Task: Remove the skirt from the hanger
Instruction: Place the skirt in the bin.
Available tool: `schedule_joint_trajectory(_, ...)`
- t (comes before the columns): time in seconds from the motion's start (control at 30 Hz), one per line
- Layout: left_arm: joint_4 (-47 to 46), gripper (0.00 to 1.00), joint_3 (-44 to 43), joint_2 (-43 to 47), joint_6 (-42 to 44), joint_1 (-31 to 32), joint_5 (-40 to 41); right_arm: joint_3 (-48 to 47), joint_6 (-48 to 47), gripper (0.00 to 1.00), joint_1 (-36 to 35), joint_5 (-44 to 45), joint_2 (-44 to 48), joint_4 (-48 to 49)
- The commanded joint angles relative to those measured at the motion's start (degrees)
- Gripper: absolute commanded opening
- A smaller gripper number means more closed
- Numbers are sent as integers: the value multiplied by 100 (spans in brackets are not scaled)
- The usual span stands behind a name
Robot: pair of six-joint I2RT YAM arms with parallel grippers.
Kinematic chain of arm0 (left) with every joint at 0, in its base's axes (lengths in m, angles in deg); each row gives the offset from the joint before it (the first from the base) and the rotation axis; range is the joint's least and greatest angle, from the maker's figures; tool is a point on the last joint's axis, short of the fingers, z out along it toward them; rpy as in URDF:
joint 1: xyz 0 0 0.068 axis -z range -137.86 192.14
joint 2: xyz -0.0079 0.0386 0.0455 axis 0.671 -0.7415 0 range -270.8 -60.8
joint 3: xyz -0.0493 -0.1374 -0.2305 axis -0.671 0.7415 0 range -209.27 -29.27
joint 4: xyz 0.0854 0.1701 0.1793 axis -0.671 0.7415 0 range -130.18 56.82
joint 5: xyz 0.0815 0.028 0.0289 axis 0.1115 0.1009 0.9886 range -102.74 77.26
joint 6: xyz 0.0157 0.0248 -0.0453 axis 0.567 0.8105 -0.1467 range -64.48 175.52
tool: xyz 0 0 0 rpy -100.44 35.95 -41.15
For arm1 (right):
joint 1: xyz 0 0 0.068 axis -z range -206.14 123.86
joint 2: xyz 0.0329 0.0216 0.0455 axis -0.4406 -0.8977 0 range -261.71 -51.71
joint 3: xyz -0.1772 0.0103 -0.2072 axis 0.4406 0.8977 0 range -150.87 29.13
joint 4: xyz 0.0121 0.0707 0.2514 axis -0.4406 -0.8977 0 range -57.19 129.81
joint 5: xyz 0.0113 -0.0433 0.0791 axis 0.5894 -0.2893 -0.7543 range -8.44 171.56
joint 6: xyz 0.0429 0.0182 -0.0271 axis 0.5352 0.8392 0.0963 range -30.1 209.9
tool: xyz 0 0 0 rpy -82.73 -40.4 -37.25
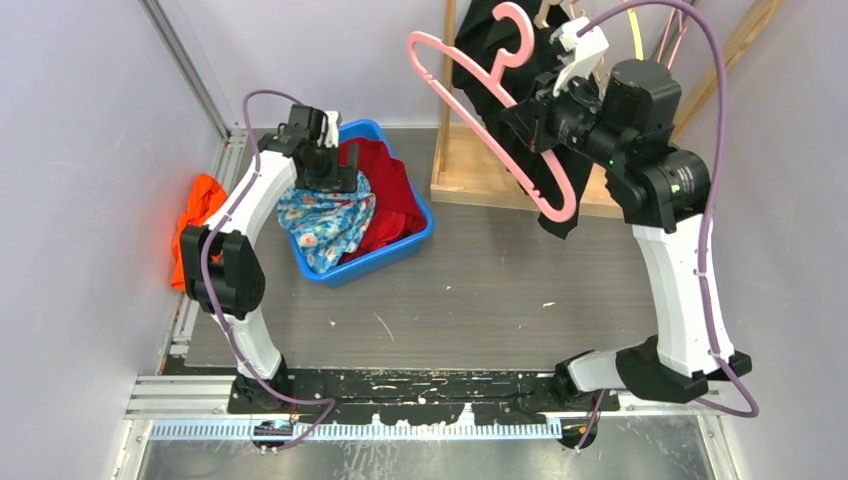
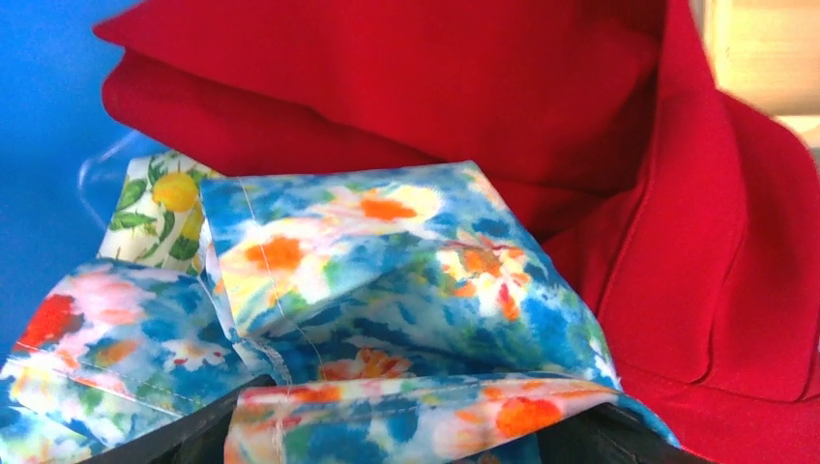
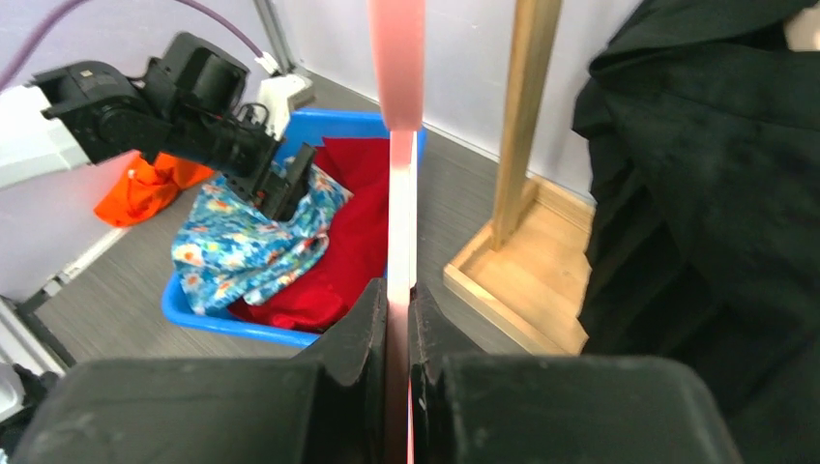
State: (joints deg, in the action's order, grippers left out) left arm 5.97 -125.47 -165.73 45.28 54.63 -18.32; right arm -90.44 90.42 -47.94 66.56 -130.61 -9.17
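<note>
The skirt (image 1: 325,222), blue floral cloth, lies crumpled in the blue bin (image 1: 412,247), off the hanger. My left gripper (image 1: 328,180) hovers right over it, open. In the left wrist view a fold of the skirt (image 2: 387,271) drapes loosely across the gap between the dark fingers (image 2: 184,440). The bare pink hanger (image 1: 500,100) is held up in the air at the right, with my right gripper (image 1: 530,112) shut on its bar. In the right wrist view the hanger (image 3: 398,58) runs straight up from the right gripper (image 3: 398,304), and the skirt (image 3: 247,246) and left gripper (image 3: 285,188) show beyond.
A red garment (image 1: 392,190) lies in the bin under the skirt. An orange cloth (image 1: 195,215) sits at the table's left edge. A wooden rack (image 1: 480,175) stands at the back right with a black garment (image 1: 500,45) hanging on it, just behind the right gripper.
</note>
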Motion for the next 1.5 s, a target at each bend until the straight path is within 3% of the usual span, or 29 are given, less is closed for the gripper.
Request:
schedule_joint_trajectory(0.0, -25, 99, -448, 391, -115, 2, -84, -89, -420, 0, -33, 637, 555, -190)
schedule_joint_trajectory(0.3, -31, 99, -305, 620, -108, 2, -126, 224, -675, 0, -31, 1764, 801, -155)
schedule_joint_trajectory(0.5, 17, 99, -250, 691, -68, 8, -210, 1058, -685, 0, -27, 2198, 640, 1455)
schedule_joint_trajectory(0.87, 213, 99, -258, 801, 34, 8, -366, 1077, -936, 0, -22, 2497, -355, 3296)
schedule_joint_trajectory(1.07, 296, 99, -146, 893, 171, 3, -215, 615, -907, 0, 0, 2575, -935, 3858)
schedule_joint_trajectory(1.47, 297, 99, 111, 1111, 171, 2, -101, -720, -564, 0, 16, 2237, -2332, 3848)
